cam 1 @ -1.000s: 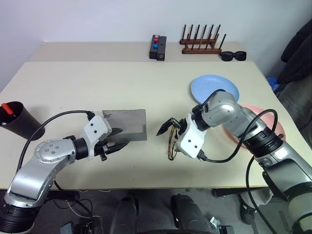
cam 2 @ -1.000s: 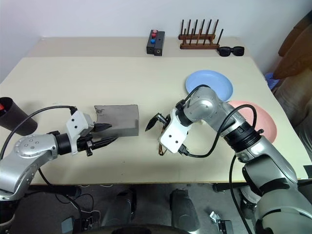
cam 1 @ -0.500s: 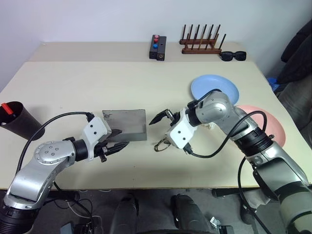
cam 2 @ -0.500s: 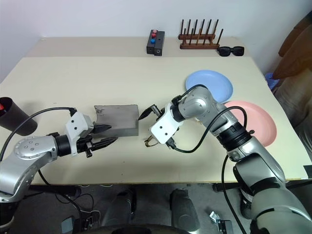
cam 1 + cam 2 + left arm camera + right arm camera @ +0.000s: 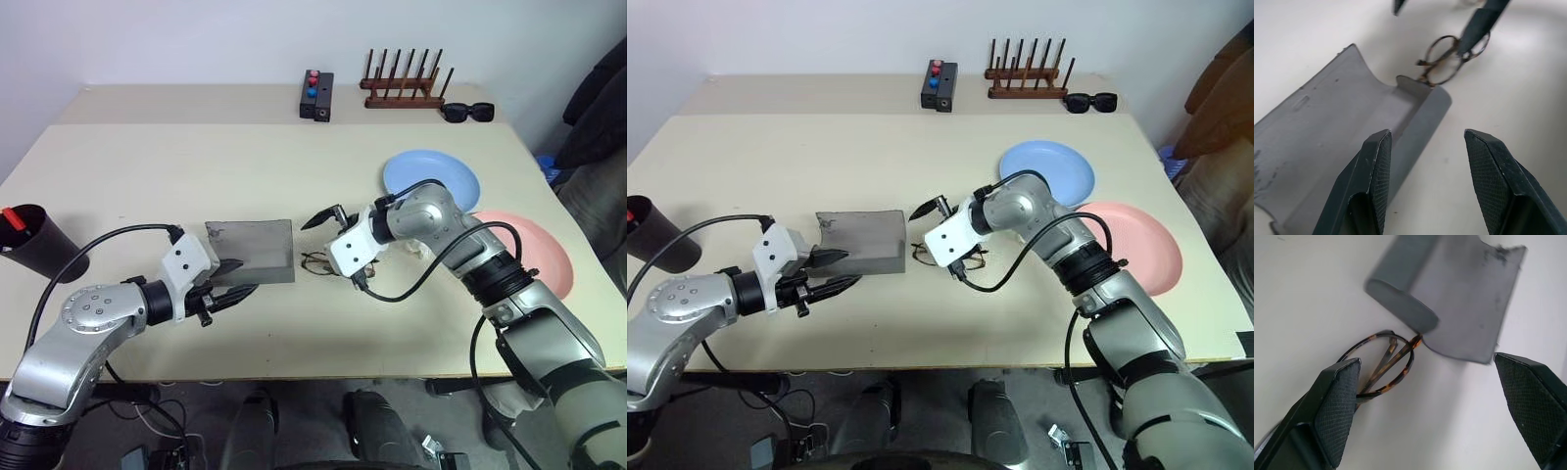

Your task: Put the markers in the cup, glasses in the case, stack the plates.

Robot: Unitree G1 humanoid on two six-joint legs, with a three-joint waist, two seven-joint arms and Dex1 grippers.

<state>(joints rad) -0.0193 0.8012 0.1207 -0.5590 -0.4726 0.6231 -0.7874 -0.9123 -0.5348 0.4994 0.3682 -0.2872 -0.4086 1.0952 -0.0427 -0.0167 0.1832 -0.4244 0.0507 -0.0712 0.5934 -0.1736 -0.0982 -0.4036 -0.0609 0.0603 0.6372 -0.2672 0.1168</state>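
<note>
Glasses lie on the beige table just beside the right end of the grey case, one lens touching or nearly touching the case's edge in the right wrist view.

Far to the left, the black cup stands near the table's left edge with a red-capped marker poking out of it. Next comes the left gripper, its two black fingers parted with nothing between them, hovering at the near left corner of the case; in the left wrist view one finger sits over the case's near wall, the other over bare table. The case lies open, its curved lid spread flat.

To the right of the glasses is the right gripper, its fingers spread wide and holding nothing. One finger rests over the frame's folded temples, whether pressing on them or just above I cannot tell; the other finger is well apart, out beyond the case's lid.

Further right the light blue plate sits flat on the table, and the pink plate lies beside it toward the near right edge, partly hidden by the arm; the two are not stacked.
</note>
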